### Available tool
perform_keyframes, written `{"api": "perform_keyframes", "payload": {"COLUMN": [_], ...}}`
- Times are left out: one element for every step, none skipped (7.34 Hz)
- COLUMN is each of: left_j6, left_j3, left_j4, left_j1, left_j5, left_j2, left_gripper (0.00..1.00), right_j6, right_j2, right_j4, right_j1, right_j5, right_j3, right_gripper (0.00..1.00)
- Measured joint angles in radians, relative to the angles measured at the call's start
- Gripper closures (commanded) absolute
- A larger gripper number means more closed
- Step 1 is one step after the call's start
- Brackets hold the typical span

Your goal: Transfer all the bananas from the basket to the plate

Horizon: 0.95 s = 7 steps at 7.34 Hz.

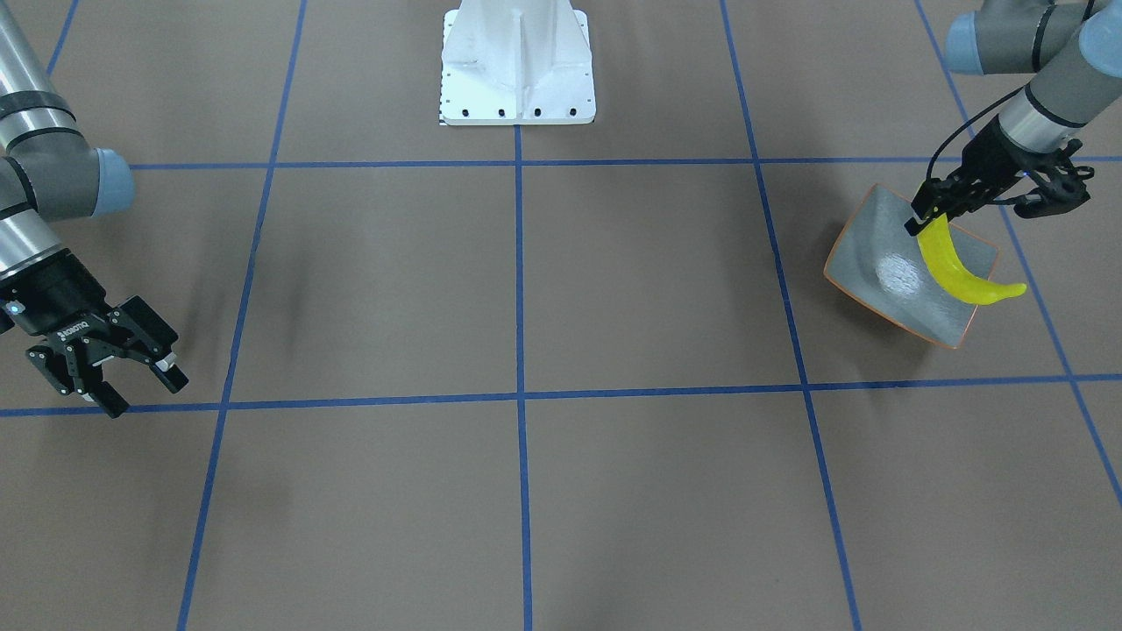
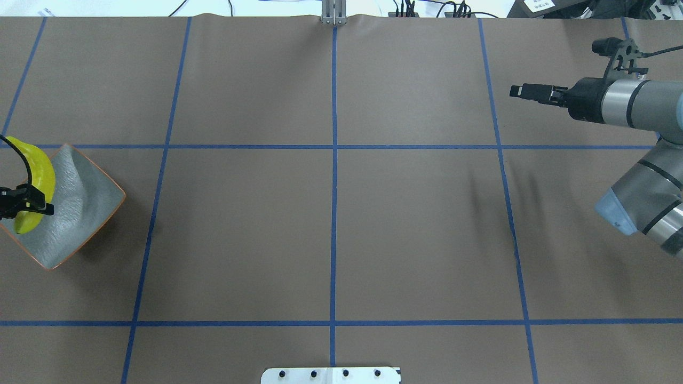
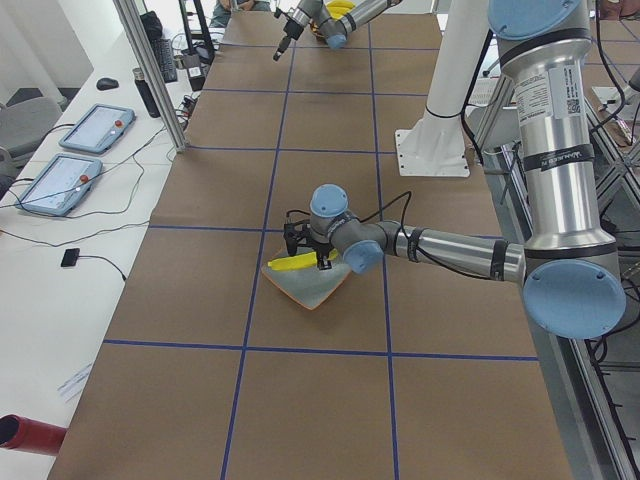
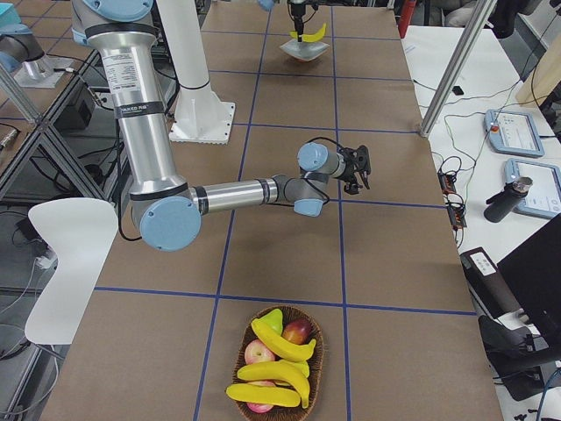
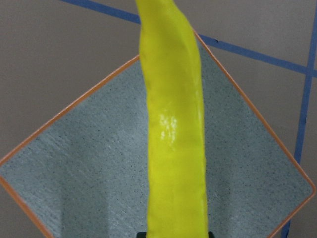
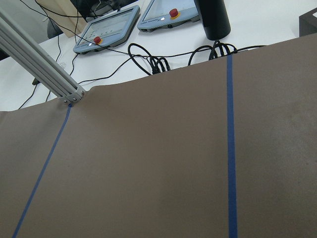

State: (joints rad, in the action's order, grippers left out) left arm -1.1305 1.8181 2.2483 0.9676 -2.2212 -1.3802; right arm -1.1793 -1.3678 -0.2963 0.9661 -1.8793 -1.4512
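My left gripper (image 1: 927, 213) is shut on one end of a yellow banana (image 1: 961, 272) and holds it over the grey-green plate (image 1: 877, 263) with the orange rim. In the overhead view the gripper (image 2: 24, 201) and banana (image 2: 38, 170) are above the plate's (image 2: 85, 208) left part. The left wrist view shows the banana (image 5: 176, 148) lengthwise above the plate (image 5: 74, 163). Three more bananas (image 4: 273, 368) lie in the woven basket (image 4: 317, 351) in the exterior right view. My right gripper (image 1: 131, 379) is open and empty, far from both.
The basket also holds red apples (image 4: 298, 331) and a greenish fruit (image 4: 272, 318). The robot's white base (image 1: 517, 66) stands at the table's middle edge. Blue tape lines cross the brown table (image 2: 331, 213).
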Motion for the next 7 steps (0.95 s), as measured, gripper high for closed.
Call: {"api": "perform_keyframes", "payload": {"left_j6": [0.007,0.013,0.016,0.017,0.017,0.017,0.018], "left_j3": [-0.033,-0.058,-0.07,-0.074,-0.077,-0.078,-0.079], "left_j4": [0.0,0.0,0.0,0.001,0.001,0.001,0.001], "left_j1": [-0.007,-0.017,-0.027,-0.035,-0.038,-0.04,-0.042], "left_j5": [0.0,-0.003,-0.007,-0.01,-0.012,-0.012,-0.011], "left_j2": [-0.017,-0.03,-0.038,-0.042,-0.044,-0.044,-0.043], "left_gripper": [1.0,1.0,1.0,0.72,0.36,0.26,0.01], "right_j6": [-0.004,-0.009,-0.011,-0.012,-0.012,-0.013,-0.013], "right_j2": [0.0,0.0,0.001,0.001,0.002,0.003,0.004], "right_j4": [0.0,-0.001,-0.002,-0.002,-0.003,-0.004,-0.004], "right_j1": [-0.001,-0.002,-0.002,-0.003,-0.003,-0.004,-0.004], "right_j5": [0.0,-0.001,-0.002,-0.003,-0.003,-0.003,-0.002], "right_j3": [-0.001,-0.001,-0.001,0.001,0.002,0.003,0.005], "right_gripper": [0.0,0.0,0.0,0.0,0.0,0.0,0.0]}}
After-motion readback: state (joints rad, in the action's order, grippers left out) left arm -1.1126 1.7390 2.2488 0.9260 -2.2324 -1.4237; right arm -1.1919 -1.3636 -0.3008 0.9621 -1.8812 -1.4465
